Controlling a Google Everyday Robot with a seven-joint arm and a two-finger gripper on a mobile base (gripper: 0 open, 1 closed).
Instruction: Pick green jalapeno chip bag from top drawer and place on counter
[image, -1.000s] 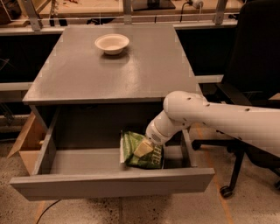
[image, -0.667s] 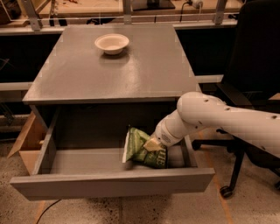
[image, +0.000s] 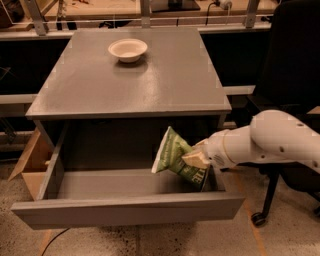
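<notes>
The green jalapeno chip bag (image: 175, 156) hangs tilted above the right half of the open top drawer (image: 125, 207), clear of the drawer floor and below the counter (image: 150, 85). My gripper (image: 196, 159) comes in from the right on a white arm (image: 270, 145) and is shut on the bag's right edge. The bag's upper right part is partly hidden behind the gripper.
A white bowl (image: 128, 49) stands at the back of the counter. A black office chair (image: 295, 75) stands to the right, behind the arm. A cardboard box (image: 30, 165) sits on the floor at the left of the drawer. A wooden bench with metal posts (image: 145, 10) runs behind.
The bag has been lifted off the drawer floor and carried up and to the right in my gripper. The arm has drawn back to the right.
</notes>
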